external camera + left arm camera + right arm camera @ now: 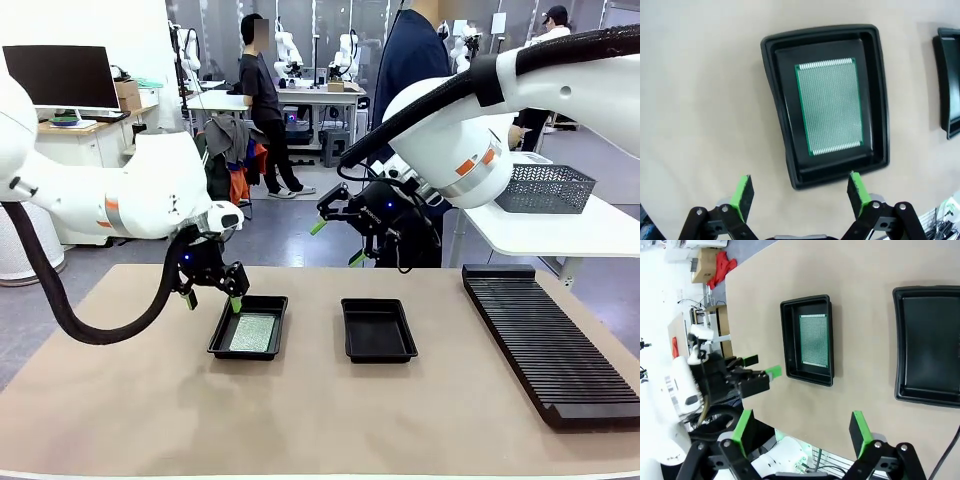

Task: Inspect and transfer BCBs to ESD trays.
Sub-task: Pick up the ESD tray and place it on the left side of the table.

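A pale green BCB [252, 332] [829, 106] [814, 340] lies flat in the left ESD tray [221, 335] [781, 109] [790, 340]. The right ESD tray [378, 331] [928, 342] holds nothing that I can see; its edge shows in the left wrist view [946, 85]. My left gripper [211, 296] [801, 193] hangs open a hand's width above the table at the left tray's far-left corner, nothing between its fingers. My right gripper [337, 242] [803, 428] is open and raised above the far edge of the table, behind the right tray, holding nothing.
A long black ribbed rack [546, 336] lies along the table's right side. A grey mesh basket [546, 188] sits on a white side table at the right. A person in dark blue [412, 55] stands behind the right arm.
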`<state>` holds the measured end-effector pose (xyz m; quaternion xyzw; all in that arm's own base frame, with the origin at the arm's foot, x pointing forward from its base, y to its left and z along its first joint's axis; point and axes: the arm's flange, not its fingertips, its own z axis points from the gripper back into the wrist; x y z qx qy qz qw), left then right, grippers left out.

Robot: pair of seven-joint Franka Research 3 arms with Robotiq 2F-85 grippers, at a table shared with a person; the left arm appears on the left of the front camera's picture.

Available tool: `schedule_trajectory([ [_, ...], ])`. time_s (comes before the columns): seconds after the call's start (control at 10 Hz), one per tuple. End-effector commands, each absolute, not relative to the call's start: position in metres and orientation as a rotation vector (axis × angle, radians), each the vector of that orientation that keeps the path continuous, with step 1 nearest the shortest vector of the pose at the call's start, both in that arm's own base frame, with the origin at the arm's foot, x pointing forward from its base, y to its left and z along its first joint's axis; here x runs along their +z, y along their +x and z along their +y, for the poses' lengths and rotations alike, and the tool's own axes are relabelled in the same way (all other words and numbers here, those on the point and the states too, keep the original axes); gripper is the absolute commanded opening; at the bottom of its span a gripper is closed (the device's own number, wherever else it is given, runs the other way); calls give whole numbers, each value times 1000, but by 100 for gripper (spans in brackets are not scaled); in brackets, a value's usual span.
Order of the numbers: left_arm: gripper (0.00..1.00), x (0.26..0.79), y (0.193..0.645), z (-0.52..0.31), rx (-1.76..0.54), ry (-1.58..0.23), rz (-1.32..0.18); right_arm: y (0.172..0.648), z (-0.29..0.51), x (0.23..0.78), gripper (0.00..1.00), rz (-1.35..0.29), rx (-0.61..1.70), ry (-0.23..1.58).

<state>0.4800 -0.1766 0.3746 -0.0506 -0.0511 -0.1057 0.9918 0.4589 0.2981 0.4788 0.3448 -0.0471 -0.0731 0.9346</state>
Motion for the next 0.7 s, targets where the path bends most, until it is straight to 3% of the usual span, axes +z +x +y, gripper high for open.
schedule_trajectory([
  [0.0, 100, 351, 487, -173, -169, -61, -141, 462, 300, 480, 100, -94, -169, 688],
  [0.6, 100, 312, 504, -169, -159, -31, -141, 462, 300, 480, 100, -94, -169, 688],
])
